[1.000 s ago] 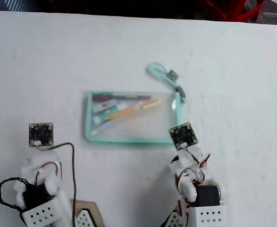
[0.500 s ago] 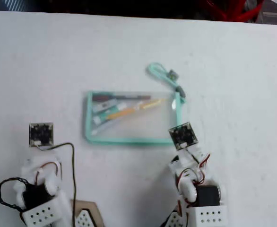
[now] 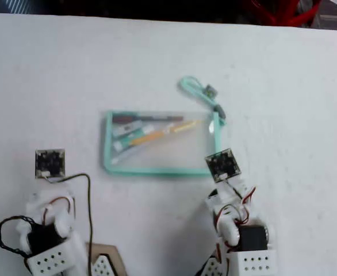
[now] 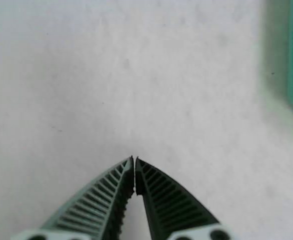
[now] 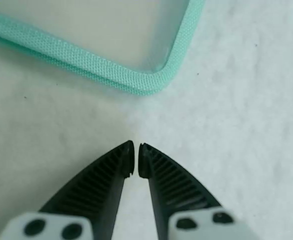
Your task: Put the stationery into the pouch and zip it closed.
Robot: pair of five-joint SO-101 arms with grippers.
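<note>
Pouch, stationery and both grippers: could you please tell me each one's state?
Pouch: flat on table, zip state unclear.
Stationery: inside the pouch.
Strap: looped beside the pouch's corner.
Left gripper: shut, empty, above bare table.
Right gripper: shut, empty, just off the pouch's corner.

the high camera hangs above the white table (image 3: 283,69) and looks almost straight down, far enough off to take in the whole pouch (image 3: 157,155). each wrist camera sits just behind its own gripper, facing down along the fingers, very close to the table. the one over the left gripper (image 4: 134,161) catches a strip of the pouch's teal border. the one over the right gripper (image 5: 135,147) shares the pouch's near corner with the high view.
</note>
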